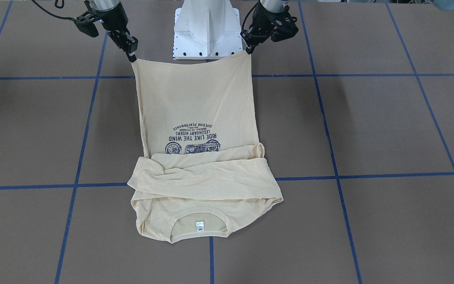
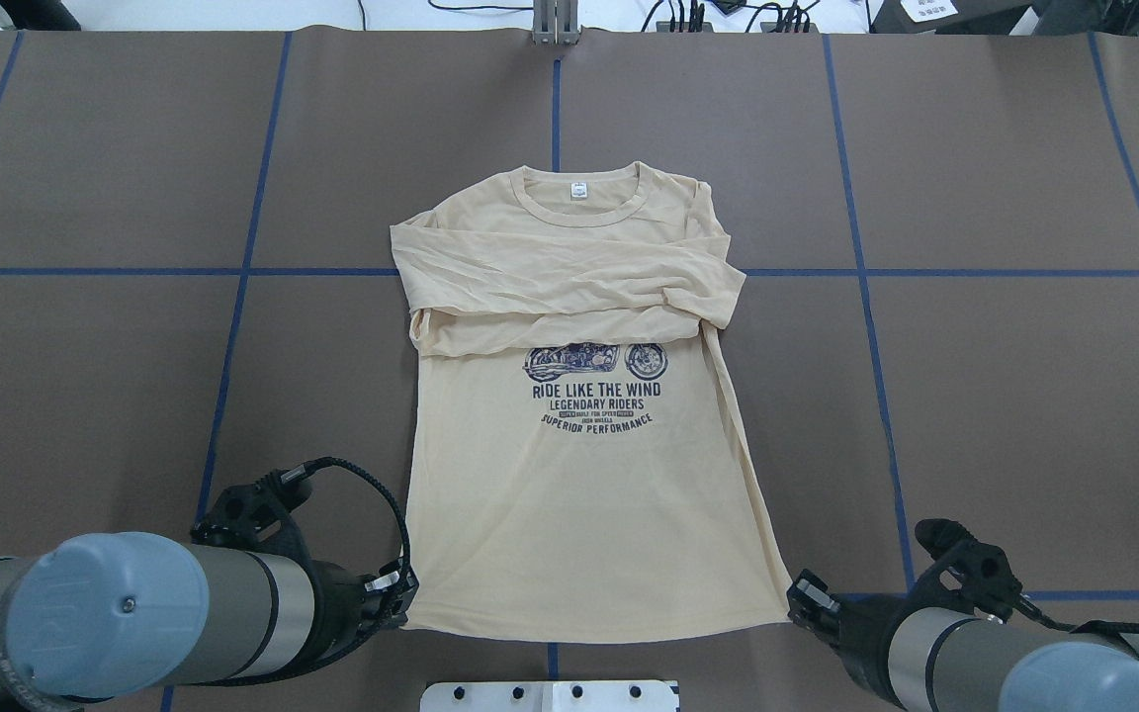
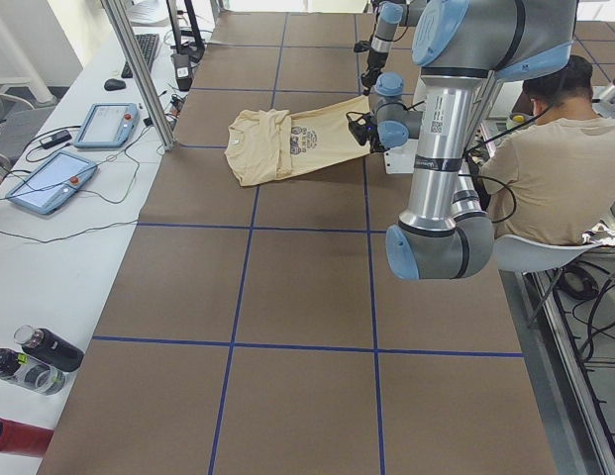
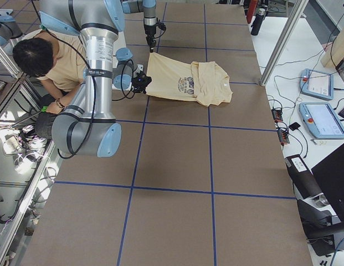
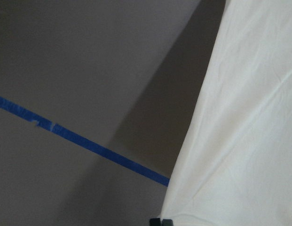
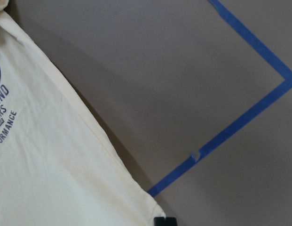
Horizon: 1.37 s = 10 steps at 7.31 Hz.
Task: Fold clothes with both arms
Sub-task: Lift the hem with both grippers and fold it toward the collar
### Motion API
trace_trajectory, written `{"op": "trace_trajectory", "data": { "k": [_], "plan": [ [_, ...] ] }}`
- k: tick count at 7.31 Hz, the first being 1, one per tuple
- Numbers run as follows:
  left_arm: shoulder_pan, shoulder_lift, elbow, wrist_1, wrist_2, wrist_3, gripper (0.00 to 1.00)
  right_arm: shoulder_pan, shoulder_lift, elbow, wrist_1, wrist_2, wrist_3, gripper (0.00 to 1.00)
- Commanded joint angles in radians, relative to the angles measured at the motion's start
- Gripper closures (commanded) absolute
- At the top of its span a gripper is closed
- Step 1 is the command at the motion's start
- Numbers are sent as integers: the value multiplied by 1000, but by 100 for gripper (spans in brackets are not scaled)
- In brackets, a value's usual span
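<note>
A pale cream long-sleeve T-shirt (image 2: 589,494) lies print-up on the brown table (image 2: 1005,396), straight out from the white pedestal base (image 1: 205,35), with its hem (image 2: 589,631) nearest the base and its ribbed collar (image 2: 579,210) and white neck tag (image 2: 579,190) farthest from it. Both sleeves (image 2: 569,297) are folded across the chest, covering the top of the navy motorcycle print (image 2: 596,388). The left gripper (image 2: 399,601) sits just off the base on the robot's left, its fingers pinched tight on that hem corner; the right gripper (image 2: 799,598), just off the base on the other side, is clamped on the opposite corner. The hem hangs stretched between them, raised above the table near the base, while the collar end rests flat
</note>
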Motion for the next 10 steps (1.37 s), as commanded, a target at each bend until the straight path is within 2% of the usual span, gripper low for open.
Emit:
{"op": "trace_trajectory", "data": {
  "k": [1, 3, 4, 5, 6, 7, 9, 10],
  "plan": [
    [-3, 24, -28, 6, -94, -6, 100, -40, -2, 37, -6, 47, 1, 100],
    [-1, 57, -59, 6, -99, -3, 100, -46, -3, 41, -8, 64, -1, 100],
    [-3, 43, -67, 6, -100, -3, 100, -8, -3, 54, -14, 94, -3, 100],
    [-23, 26, -44, 5, -87, 5, 100, 126, 7, 46, -15, 219, -7, 100],
    [-81, 18, -15, 2, -86, 34, 100, 215, 57, -15, -17, 313, -18, 100],
    [-154, -23, 4, 0, -88, 107, 100, 320, 169, -100, -43, 355, -89, 100],
    [-263, -87, 67, -5, -90, 155, 100, 540, 376, -222, -237, 477, -281, 100],
    [-291, -106, 109, -6, -90, 154, 100, 648, 416, -233, -324, 550, -385, 100]
  ]
}}
